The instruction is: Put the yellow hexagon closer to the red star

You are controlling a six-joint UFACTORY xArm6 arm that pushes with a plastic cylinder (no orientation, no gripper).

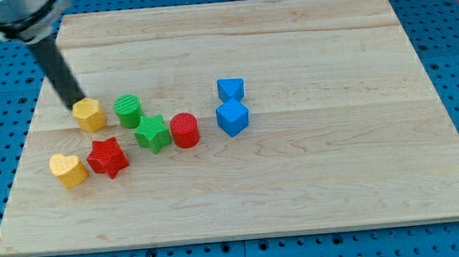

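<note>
My tip (73, 105), the lower end of the dark rod serving as end effector, sits at the upper-left edge of the yellow hexagon block (90, 115), touching it or just shy of it; I cannot tell which. There are no jaws on this rod to open or close, and it grips nothing.

The yellow hexagon lies in the left part of the pale wooden surface (315, 171). The red star block (107, 157) is near it, toward the view's bottom and slightly right, with a gap of bare wood between them.

Just left of the red star, almost touching, sits a yellow heart-shaped block (69, 170).

Right of the hexagon stands a green round block (128, 111), near but apart. Below that, a green star block (154, 134), and just beside it on the right a red round block (184, 130).

Further right, two blue blocks: a triangular one (230, 89) above a blue cube (232, 118), close together.
</note>
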